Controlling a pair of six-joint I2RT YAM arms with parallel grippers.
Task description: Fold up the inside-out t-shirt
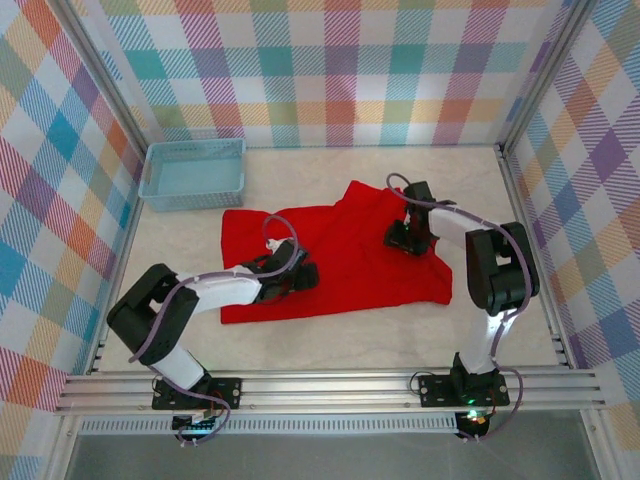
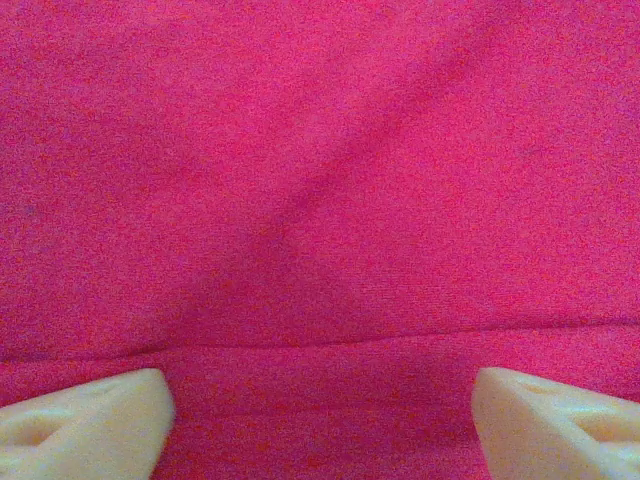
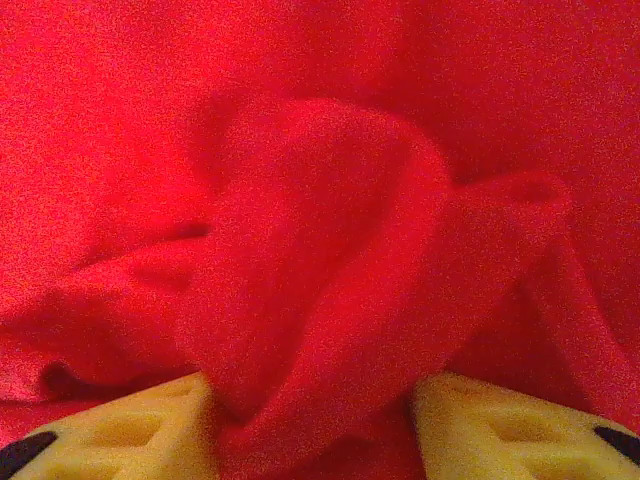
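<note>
Right gripper [image 3: 315,425], part open, has a raised fold of the inside-out red t-shirt [image 1: 350,270] between its fingers, left gripper [image 2: 320,420] spread open with flat cloth directly ahead; a shallow pinch could slip on lifting, collapsing the fold

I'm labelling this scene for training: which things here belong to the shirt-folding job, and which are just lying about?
Part of the job:
red inside-out t-shirt
left gripper, open over flat cloth
right gripper, part open around a raised fold

Just lying about:
blue basket, far left on the table
</note>
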